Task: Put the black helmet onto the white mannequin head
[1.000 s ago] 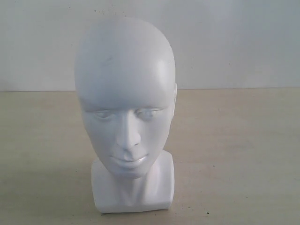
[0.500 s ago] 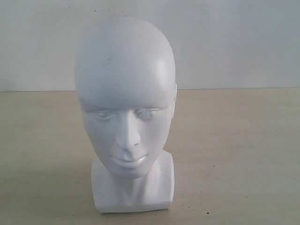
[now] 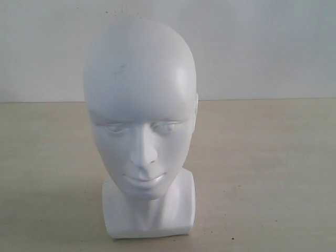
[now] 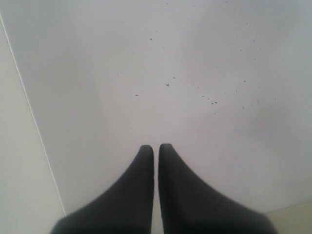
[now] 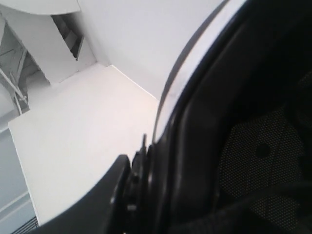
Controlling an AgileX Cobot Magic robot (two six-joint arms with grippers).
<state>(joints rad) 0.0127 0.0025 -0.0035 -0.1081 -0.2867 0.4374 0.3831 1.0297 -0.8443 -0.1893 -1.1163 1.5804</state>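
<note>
left pincer closed, empty | right pincer grips black helmet rim — helmet mostly cut off

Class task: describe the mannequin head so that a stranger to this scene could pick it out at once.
Look at the pale table before the white wall. Standing upright on it, facing the camera, is the white mannequin head. Unlike the black helmet, it is glossy white, bald, eyes closed, on a blocky neck base.

A beige tabletop meets a white wall (faintly speckled).
</note>
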